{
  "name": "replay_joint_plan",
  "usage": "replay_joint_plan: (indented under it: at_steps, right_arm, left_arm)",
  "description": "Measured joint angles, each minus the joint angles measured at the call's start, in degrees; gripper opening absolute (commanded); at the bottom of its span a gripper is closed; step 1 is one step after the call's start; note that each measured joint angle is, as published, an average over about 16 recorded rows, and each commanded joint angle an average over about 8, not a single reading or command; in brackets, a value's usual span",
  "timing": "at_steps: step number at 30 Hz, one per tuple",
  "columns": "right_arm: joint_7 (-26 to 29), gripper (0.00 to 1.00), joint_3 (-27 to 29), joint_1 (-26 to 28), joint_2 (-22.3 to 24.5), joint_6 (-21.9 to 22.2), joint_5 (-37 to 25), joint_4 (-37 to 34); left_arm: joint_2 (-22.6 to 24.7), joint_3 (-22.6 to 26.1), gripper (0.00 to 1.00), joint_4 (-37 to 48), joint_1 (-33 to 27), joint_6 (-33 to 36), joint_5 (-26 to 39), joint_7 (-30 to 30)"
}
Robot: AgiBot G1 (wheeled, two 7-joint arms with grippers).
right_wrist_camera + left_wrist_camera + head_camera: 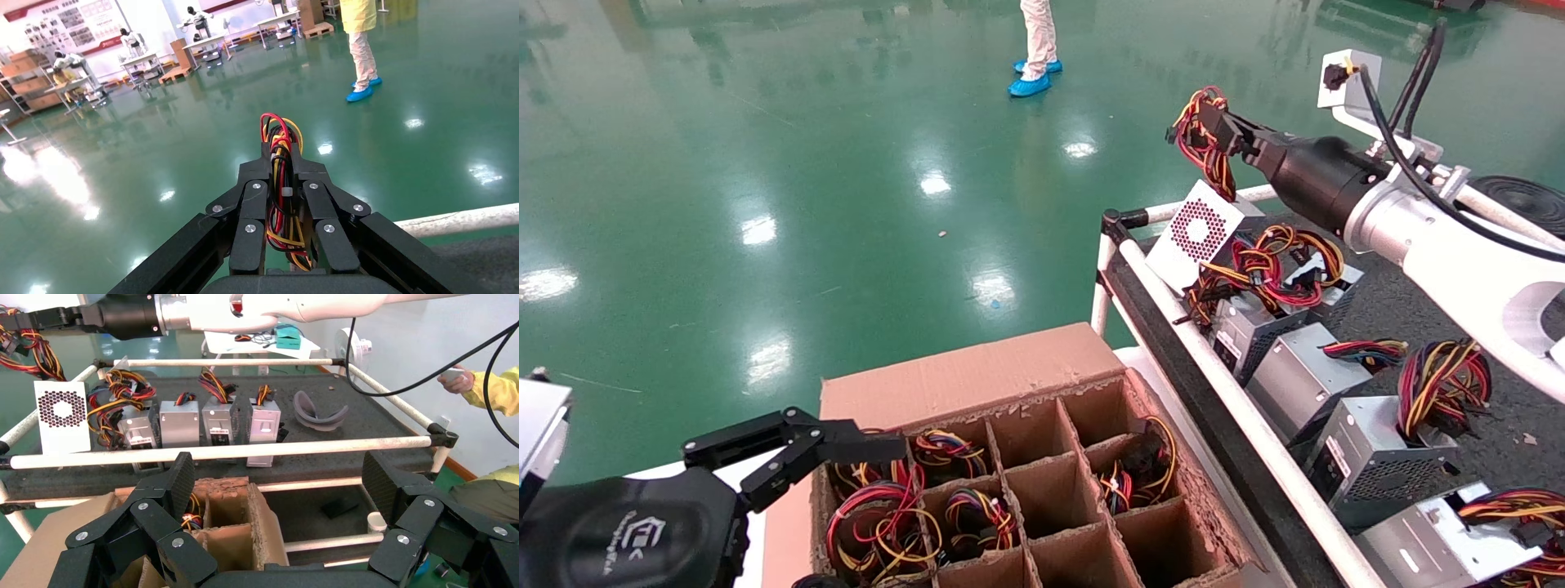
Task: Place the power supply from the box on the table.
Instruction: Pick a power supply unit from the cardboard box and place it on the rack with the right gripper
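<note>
Right gripper (1209, 131), jaws clamped on the wire bundle, dangles the power supply (1199, 231) at its 6 o'clock over the counter's (1410, 306) far corner; left gripper (846, 447), jaws wide, idles over the box (977, 376).

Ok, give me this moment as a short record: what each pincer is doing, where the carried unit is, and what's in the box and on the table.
right pincer: shut on wire bundle, above table's far corner
power supply: hangs tilted by its wires, vent face showing, at the table rail
left pincer: open, idle beside the box
box contents: several cells hold wired units, several empty
on table: row of silver units
</note>
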Motion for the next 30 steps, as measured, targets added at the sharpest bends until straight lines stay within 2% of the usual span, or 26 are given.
replay_joint_plan:
  at_steps: [30]
  right_arm:
    - [-3.6,0.0,0.9,2.6,0.4,-3.1,1.3,0.7]
  left_arm:
    - [0.0,0.1,1.0,0.0,0.0,0.0,0.0,0.0]
